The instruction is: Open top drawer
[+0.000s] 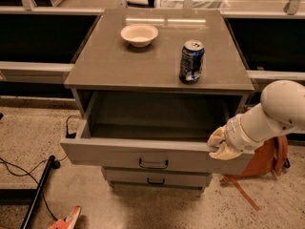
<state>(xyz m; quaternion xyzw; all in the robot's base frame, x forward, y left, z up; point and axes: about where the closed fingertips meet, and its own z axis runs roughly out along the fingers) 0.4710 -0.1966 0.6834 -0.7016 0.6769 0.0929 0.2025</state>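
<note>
The top drawer [114,154] of the grey cabinet is pulled far out, showing its plain grey inside. Its small black loop handle [153,164] sits in the middle of the flat front. My gripper [220,144] is at the drawer's right front corner, its cream fingers against the top edge of the front panel. The white arm reaches in from the right. A shorter drawer [190,179] with a like handle shows below, shut.
A cream bowl [139,34] and a blue drink can [191,61] stand on the cabinet top [95,66]. An orange bag [267,161] lies on the floor at the right. Black cables and a dark pole [38,187] lie on the floor at the left.
</note>
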